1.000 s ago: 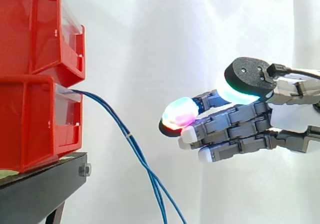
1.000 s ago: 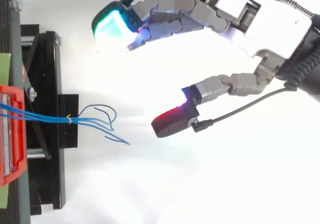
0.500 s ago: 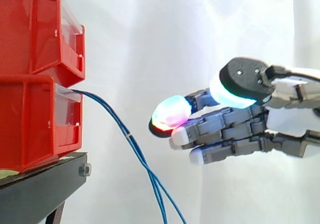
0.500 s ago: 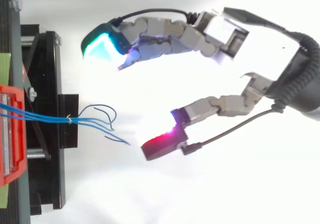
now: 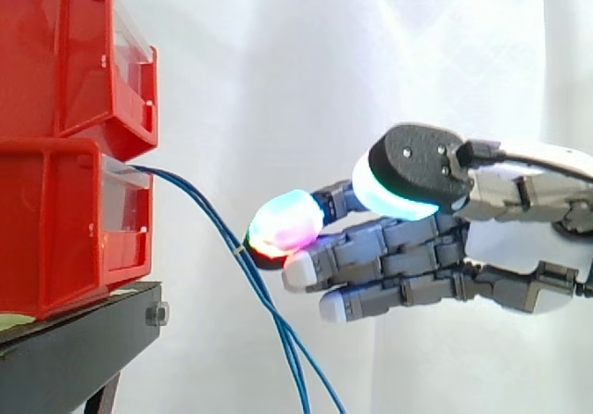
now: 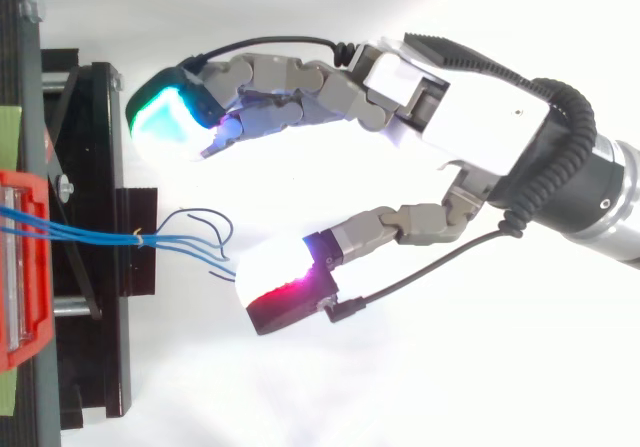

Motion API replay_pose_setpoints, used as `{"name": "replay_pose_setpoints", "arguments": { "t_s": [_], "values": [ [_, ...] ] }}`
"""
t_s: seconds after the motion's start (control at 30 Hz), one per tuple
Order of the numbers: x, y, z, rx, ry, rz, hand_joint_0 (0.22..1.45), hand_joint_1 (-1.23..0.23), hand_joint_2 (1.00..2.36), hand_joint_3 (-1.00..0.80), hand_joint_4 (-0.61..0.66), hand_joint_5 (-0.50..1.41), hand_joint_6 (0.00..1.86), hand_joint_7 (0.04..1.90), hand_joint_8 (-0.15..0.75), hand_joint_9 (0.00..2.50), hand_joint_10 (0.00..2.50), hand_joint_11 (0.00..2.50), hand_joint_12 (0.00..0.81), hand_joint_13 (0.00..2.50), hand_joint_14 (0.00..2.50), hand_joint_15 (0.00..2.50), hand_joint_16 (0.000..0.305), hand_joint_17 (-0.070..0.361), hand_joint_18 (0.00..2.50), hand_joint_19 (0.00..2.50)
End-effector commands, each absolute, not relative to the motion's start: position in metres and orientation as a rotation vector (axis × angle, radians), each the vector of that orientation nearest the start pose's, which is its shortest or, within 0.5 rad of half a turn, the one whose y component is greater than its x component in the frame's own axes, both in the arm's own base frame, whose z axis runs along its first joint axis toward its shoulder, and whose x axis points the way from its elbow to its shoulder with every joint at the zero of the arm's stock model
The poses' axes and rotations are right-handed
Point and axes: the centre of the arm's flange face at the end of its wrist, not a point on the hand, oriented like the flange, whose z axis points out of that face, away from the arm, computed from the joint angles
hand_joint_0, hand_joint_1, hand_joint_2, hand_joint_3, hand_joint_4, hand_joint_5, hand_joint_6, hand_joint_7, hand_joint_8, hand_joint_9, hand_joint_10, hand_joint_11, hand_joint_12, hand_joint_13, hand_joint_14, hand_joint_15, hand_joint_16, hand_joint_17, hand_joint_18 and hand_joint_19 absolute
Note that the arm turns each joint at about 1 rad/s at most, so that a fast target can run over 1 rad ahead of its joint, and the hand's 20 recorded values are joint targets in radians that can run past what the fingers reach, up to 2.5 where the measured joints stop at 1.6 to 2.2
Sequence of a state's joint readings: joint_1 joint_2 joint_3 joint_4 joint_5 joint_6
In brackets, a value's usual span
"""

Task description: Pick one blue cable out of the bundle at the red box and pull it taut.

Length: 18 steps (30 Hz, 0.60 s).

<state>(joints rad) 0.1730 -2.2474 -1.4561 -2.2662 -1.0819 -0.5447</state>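
Several thin blue cables (image 5: 243, 264) leave the lower red box (image 5: 69, 224) and hang down to the right, tied together partway by a small band. From above, the cables (image 6: 90, 232) run right from the red box (image 6: 22, 267) and fan out into loose ends. My hand (image 6: 440, 127) comes in from the right with its fingers and thumb spread wide, open, holding nothing. The loose cable ends lie at the tip of the thumb, partly hidden under it. In the side view my hand (image 5: 417, 257) has its glowing fingertips right beside the hanging cables.
A second red box (image 5: 74, 57) is stacked on the lower one. Both rest on a black stand (image 5: 79, 349), whose frame (image 6: 95, 267) lies along the left edge seen from above. A white curtain hangs behind.
My hand has moved left toward the boxes, staying open. Its thumb tip now partly covers the loose cable ends. The cables have not moved.
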Motion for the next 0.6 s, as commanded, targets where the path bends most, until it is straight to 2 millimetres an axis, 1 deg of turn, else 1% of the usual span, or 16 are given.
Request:
{"name": "replay_pose_setpoints", "arguments": {
  "t_s": [0.0, 0.03, 0.1, 0.13, 0.23, 0.27, 0.3, 0.33, 0.43, 0.47, 0.57],
  "values": [
    [0.734, -0.054, 0.202, 0.920, 0.979, 0.715, 0.56, -0.81, 1.00, -0.50, 0.36, -0.14, 0.50, 1.03, 0.327, 0.41, 0.01, 0.23, 0.414, 0.34, 0.00, 0.08, 0.059, 0.133, 0.43, 0.25],
    [0.738, -0.053, 0.188, 0.924, 0.978, 0.723, 0.56, -0.81, 1.00, -0.50, 0.37, -0.14, 0.50, 1.04, 0.328, 0.41, 0.01, 0.23, 0.412, 0.33, 0.00, 0.08, 0.059, 0.133, 0.43, 0.25],
    [0.745, -0.053, 0.183, 0.927, 0.954, 0.749, 0.56, -0.80, 1.00, -0.47, 0.35, -0.13, 0.50, 1.09, 0.329, 0.41, 0.01, 0.24, 0.411, 0.33, 0.00, 0.08, 0.059, 0.132, 0.43, 0.26],
    [0.752, -0.051, 0.175, 0.936, 0.943, 0.775, 0.57, -0.79, 1.00, -0.46, 0.34, -0.13, 0.50, 1.13, 0.328, 0.40, 0.01, 0.23, 0.408, 0.33, 0.00, 0.08, 0.058, 0.132, 0.43, 0.25],
    [0.757, -0.051, 0.169, 0.946, 0.944, 0.794, 0.57, -0.78, 1.01, -0.41, 0.30, -0.12, 0.50, 1.21, 0.327, 0.40, 0.01, 0.24, 0.406, 0.32, 0.00, 0.08, 0.058, 0.131, 0.42, 0.26],
    [0.758, -0.052, 0.170, 0.946, 0.945, 0.796, 0.57, -0.78, 1.01, -0.39, 0.29, -0.12, 0.50, 1.25, 0.328, 0.40, 0.01, 0.24, 0.406, 0.32, 0.00, 0.08, 0.058, 0.131, 0.42, 0.26],
    [0.758, -0.051, 0.171, 0.945, 0.952, 0.798, 0.57, -0.78, 1.01, -0.37, 0.28, -0.11, 0.50, 1.34, 0.329, 0.40, 0.01, 0.23, 0.407, 0.32, 0.00, 0.08, 0.058, 0.131, 0.42, 0.26],
    [0.759, -0.051, 0.172, 0.945, 0.954, 0.798, 0.57, -0.78, 1.01, -0.35, 0.26, -0.11, 0.51, 1.36, 0.329, 0.40, 0.01, 0.23, 0.407, 0.33, 0.00, 0.08, 0.058, 0.131, 0.43, 0.25],
    [0.762, -0.051, 0.176, 0.947, 0.957, 0.797, 0.57, -0.79, 1.01, -0.30, 0.25, -0.12, 0.58, 1.31, 0.332, 0.40, 0.01, 0.24, 0.407, 0.32, 0.00, 0.08, 0.058, 0.131, 0.43, 0.26],
    [0.763, -0.051, 0.178, 0.946, 0.956, 0.797, 0.57, -0.79, 1.02, -0.25, 0.25, -0.13, 0.63, 1.24, 0.333, 0.40, 0.01, 0.23, 0.408, 0.33, 0.00, 0.08, 0.058, 0.131, 0.43, 0.25],
    [0.763, -0.051, 0.178, 0.946, 0.958, 0.795, 0.57, -0.79, 1.02, -0.21, 0.23, -0.14, 0.67, 1.20, 0.334, 0.40, 0.01, 0.24, 0.407, 0.33, 0.00, 0.09, 0.058, 0.131, 0.43, 0.27]
  ]
}}
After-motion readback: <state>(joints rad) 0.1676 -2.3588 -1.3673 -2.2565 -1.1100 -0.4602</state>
